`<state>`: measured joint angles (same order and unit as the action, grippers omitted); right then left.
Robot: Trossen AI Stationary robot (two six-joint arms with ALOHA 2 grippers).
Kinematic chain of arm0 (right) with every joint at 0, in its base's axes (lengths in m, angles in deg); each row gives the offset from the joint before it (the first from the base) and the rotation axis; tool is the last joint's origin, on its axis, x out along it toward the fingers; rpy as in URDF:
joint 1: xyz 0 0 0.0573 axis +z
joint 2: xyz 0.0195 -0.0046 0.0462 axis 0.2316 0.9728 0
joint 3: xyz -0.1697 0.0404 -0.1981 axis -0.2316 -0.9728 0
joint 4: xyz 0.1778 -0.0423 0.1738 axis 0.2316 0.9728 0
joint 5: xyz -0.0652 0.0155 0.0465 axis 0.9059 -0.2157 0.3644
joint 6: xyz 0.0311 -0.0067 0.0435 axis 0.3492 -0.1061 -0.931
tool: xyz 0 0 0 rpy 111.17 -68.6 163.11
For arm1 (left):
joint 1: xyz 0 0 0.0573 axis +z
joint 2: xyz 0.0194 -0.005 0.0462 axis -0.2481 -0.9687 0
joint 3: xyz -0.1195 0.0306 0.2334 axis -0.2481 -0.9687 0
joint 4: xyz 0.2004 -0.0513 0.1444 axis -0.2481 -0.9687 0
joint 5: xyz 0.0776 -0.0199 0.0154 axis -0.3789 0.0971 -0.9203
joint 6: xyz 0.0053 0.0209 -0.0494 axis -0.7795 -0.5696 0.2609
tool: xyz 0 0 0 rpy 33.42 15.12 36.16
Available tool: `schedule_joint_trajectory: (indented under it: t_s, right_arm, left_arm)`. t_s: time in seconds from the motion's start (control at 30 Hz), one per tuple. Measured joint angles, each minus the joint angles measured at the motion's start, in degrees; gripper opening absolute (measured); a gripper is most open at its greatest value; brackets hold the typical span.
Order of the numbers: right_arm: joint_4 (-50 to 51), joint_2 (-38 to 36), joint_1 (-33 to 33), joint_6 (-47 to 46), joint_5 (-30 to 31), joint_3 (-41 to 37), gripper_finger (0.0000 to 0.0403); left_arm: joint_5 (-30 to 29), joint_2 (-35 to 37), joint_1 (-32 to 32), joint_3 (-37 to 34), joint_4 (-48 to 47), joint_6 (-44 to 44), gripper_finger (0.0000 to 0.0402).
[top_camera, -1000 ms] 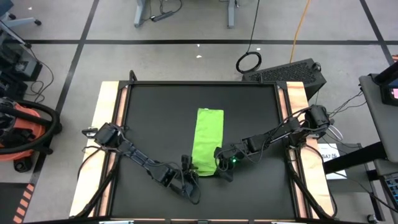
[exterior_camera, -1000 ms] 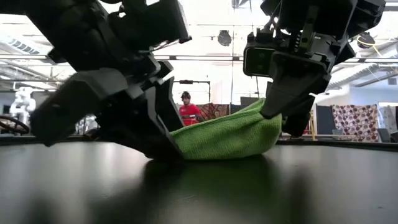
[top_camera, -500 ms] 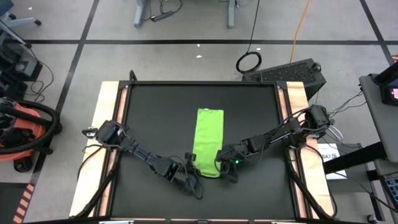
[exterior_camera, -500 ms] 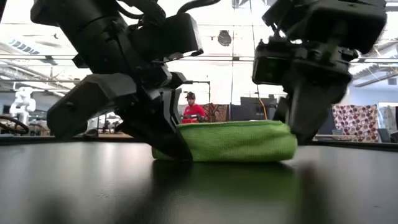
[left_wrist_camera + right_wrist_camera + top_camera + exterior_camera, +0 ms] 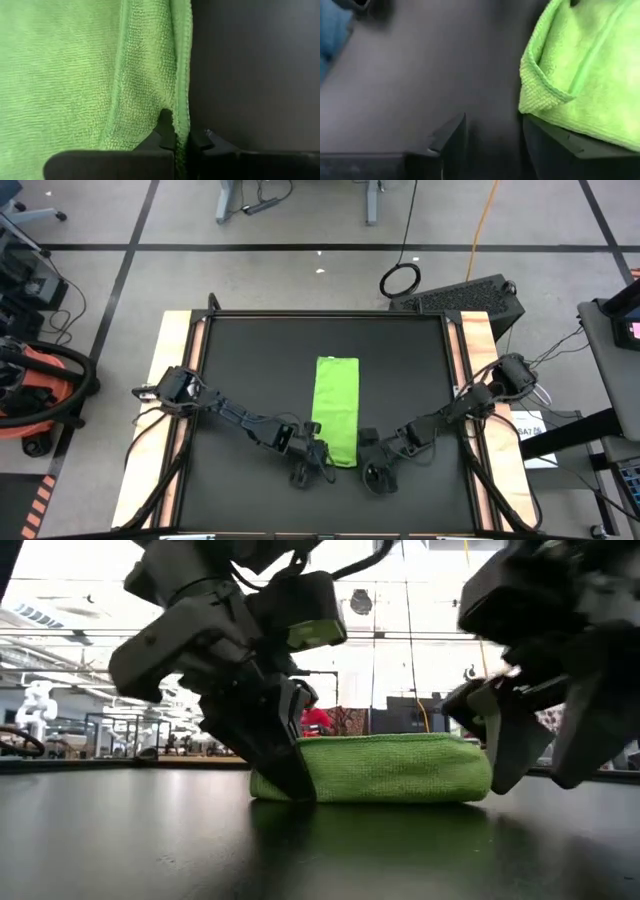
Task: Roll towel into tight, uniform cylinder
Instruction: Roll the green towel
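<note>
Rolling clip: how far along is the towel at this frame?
Done: the towel is folded into a long narrow strip, on the black mat. In hand: the left hand is shut on the strip's near edge, by its left corner; the right hand is open beside the right corner, holding nothing. Left: most of the rolling; only the near edge is curled over, and in the low view it looks thick and rounded.
</note>
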<state>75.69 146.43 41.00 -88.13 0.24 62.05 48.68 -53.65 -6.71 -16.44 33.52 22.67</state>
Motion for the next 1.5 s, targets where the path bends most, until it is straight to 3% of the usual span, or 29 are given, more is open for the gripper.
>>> schedule_joint_trajectory:
  t_s: [0.3, 0.5, 0.77, 1.0, 1.1, 1.5]
  right_arm:
    - [1.03, 0.02, 9.46, 11.28, 23.39, 0.02, 0.0176]
    - [0.56, 0.02, 12.8, 20.84, 33.52, 2.14, 0.0169]
    - [0.19, 1.26, 13.08, 26.87, 35.55, 4.06, 0.0158]
    - [0.54, 7.9, 13.28, 31.58, 35.71, 8.26, 0.0153]
    - [1.25, 9.79, 13.3, 32.88, 38.44, 10.09, 0.0153]
    - [4.38, 10.65, 15.88, 37.56, 42.38, 13.91, 0.0153]
  left_arm:
    - [17.15, -0.15, 4.72, 0.0, 0.73, 2.95, 0.0008]
    - [24.71, -0.36, 7.55, -0.15, 2.66, 5.17, 0.0008]
    - [28.66, -0.5, 10.55, -0.25, 3.54, 7.61, 0.0008]
    - [31.01, -0.5, 11.83, -0.26, 3.92, 9.25, 0.0008]
    - [32.45, -0.5, 11.97, -0.26, 3.81, 9.41, 0.0008]
    - [34.56, -0.85, 12.21, -0.76, 3.83, 9.86, 0.0008]
